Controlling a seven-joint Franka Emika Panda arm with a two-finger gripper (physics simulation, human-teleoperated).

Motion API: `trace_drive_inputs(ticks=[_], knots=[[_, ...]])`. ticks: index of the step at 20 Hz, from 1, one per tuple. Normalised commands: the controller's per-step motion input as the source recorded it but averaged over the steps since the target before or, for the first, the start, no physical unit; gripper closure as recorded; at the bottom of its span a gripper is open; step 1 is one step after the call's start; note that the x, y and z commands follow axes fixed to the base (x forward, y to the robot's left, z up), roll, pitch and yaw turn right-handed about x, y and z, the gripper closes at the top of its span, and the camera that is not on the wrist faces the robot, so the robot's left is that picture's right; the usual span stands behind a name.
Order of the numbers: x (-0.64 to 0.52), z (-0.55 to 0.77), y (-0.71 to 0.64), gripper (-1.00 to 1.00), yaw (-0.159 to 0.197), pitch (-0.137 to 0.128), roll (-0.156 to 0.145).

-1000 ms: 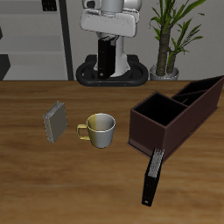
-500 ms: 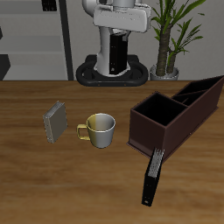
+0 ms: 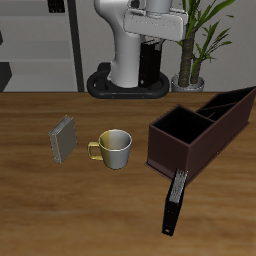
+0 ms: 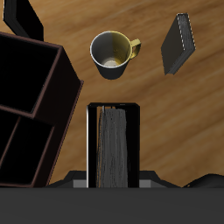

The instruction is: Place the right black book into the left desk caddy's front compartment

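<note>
My gripper (image 3: 161, 30) hangs high over the back of the table, shut on the right black book (image 3: 155, 62), which hangs upright below it. In the wrist view the book (image 4: 114, 147) shows edge-on between my fingers (image 4: 92, 149), its pages visible. The left desk caddy (image 3: 170, 142), a long maroon-brown box with two dividers, stands nearer the table's front edge than my gripper, off to one side of it. Its open compartments also show in the wrist view (image 4: 54, 94), beside the held book.
A slimmer black book with a pale strip (image 3: 175, 200) stands upright just in front of the caddy's front end and also shows in the wrist view (image 4: 21, 17). A cream mug with a yellow handle (image 3: 115, 148) and a small grey book (image 3: 65, 140) sit mid-table. A potted plant (image 3: 190, 45) stands behind.
My gripper has swung sideways across the back of the table with the black book in it, toward the caddy's side. The things on the table have not moved.
</note>
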Motion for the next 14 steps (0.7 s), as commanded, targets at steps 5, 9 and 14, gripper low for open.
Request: trace_drive_inputs(ticks=[5,9,14], knots=[[-0.14,-0.19,0.27,1.0,-0.031,0.014,0.062],[-0.09,-0.07,0.26,1.0,-0.043,-0.006,0.006],[0.02,-0.06,0.22,1.0,-0.06,0.01,-0.01]])
